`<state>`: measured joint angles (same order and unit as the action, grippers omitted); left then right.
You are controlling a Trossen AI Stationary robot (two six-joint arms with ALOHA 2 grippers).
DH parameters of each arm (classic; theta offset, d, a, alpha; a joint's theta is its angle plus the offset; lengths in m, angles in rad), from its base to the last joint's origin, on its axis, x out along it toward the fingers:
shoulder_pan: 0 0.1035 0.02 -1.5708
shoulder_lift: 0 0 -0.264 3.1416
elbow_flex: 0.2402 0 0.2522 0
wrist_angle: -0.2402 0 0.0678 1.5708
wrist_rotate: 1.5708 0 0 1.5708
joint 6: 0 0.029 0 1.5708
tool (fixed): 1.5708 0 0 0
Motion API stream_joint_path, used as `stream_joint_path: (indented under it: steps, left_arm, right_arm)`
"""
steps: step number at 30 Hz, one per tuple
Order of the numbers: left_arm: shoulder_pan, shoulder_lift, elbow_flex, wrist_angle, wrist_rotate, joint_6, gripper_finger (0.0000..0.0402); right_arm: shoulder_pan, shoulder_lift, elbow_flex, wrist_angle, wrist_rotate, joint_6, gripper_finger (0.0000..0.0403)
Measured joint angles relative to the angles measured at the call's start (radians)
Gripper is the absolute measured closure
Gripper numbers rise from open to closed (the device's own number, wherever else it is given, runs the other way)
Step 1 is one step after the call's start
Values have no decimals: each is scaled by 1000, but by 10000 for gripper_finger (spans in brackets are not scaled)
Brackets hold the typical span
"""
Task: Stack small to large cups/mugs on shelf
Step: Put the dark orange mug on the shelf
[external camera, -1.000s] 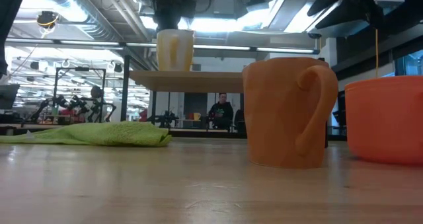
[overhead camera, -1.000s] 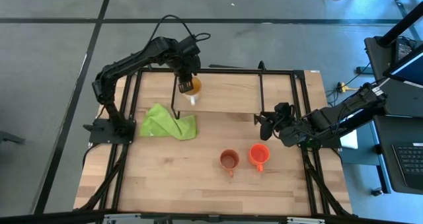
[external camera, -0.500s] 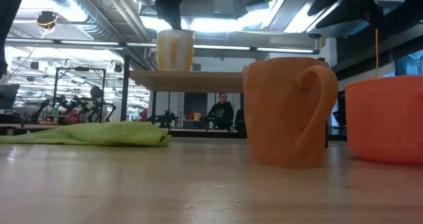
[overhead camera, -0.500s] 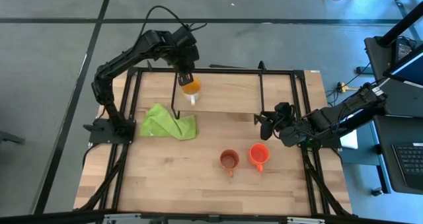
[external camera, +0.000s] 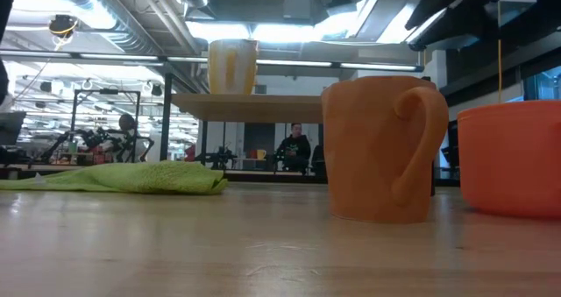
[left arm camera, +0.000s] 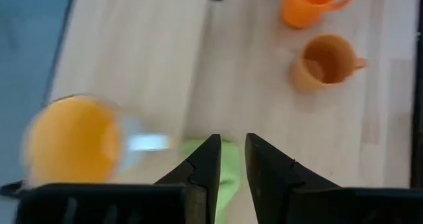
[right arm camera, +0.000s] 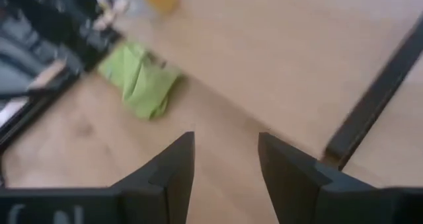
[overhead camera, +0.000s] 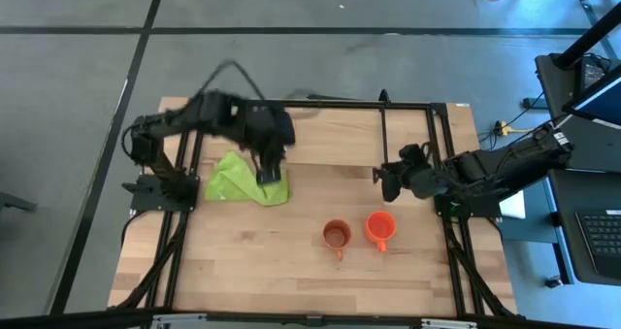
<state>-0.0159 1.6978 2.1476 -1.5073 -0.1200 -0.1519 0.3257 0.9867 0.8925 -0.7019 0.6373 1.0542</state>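
Note:
The yellow-orange mug [external camera: 232, 65] with its white handle [left arm camera: 149, 143] stands upright on the shelf [external camera: 254, 107]; my blurred left arm hides it in the high view. The brownish-orange mug [overhead camera: 337, 235] and the red-orange mug [overhead camera: 379, 228] stand side by side on the tabletop near its near right part. My left gripper [overhead camera: 272, 171] hovers over the green cloth [overhead camera: 233, 181], its fingers a narrow gap apart, holding nothing. My right gripper [overhead camera: 388, 181] is open and empty beside the shelf's right end [overhead camera: 381, 140], farther back than the two mugs.
The green cloth lies crumpled on the table just nearer than the shelf's left end. The shelf's board [overhead camera: 335, 135] spans the far middle of the table on black wire legs. A black frame [overhead camera: 441, 154] runs around the table. People and workbenches show in the room beyond.
My left gripper has risen off the yellow-orange mug and swung fast toward the table's near edge, ending over the green cloth. The mug has stayed upright on the shelf. My right arm has stayed almost where it was.

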Motion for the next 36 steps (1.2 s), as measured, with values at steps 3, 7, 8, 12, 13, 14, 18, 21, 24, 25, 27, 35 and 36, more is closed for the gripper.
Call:
stream_joint_path:
  steps: [3, 7, 8, 12, 13, 14, 18, 21, 24, 25, 27, 35, 36]
  left_arm:
    - [-79, 0, -67, 52, -22, -65, 337]
    - [-153, 0, -181, 149, -28, -151, 337]
    - [-172, -1, -212, 182, -28, -168, 337]
    - [-250, -35, -368, 380, -25, -268, 337]
    - [-271, -50, -411, 424, -26, -301, 337]
    - [-290, -66, -454, 466, -30, -340, 337]
    - [-379, -139, -611, 623, -117, -502, 337]
    - [-448, -184, -710, 713, -202, -614, 337]
    - [-512, -214, -802, 795, -283, -695, 337]
    - [-527, -217, -830, 831, -306, -713, 337]
    - [-554, -224, -886, 895, -339, -739, 337]
    - [-589, -225, -1043, 1146, -394, -758, 337]
    - [-591, -225, -1052, 1150, -394, -759, 337]
  right_arm:
    - [-64, 22, 0, 26, -154, -42, 234]
    - [-136, 86, 0, 34, -316, -65, 234]
    - [-149, 107, 0, 36, -351, -68, 234]
    - [-169, 210, 0, 96, -492, -115, 234]
    - [-169, 238, 0, 120, -529, -121, 234]
    - [-168, 265, 0, 149, -559, -127, 234]
    - [-148, 347, 0, 234, -650, -154, 234]
    - [-130, 375, 0, 240, -683, -166, 234]
    - [-108, 385, 0, 240, -699, -166, 234]
    - [-98, 386, 0, 246, -699, -166, 234]
    - [-78, 387, 0, 257, -697, -171, 234]
    - [-14, 391, 84, 278, -674, -390, 234]
    - [-10, 398, 116, 253, -674, -423, 234]
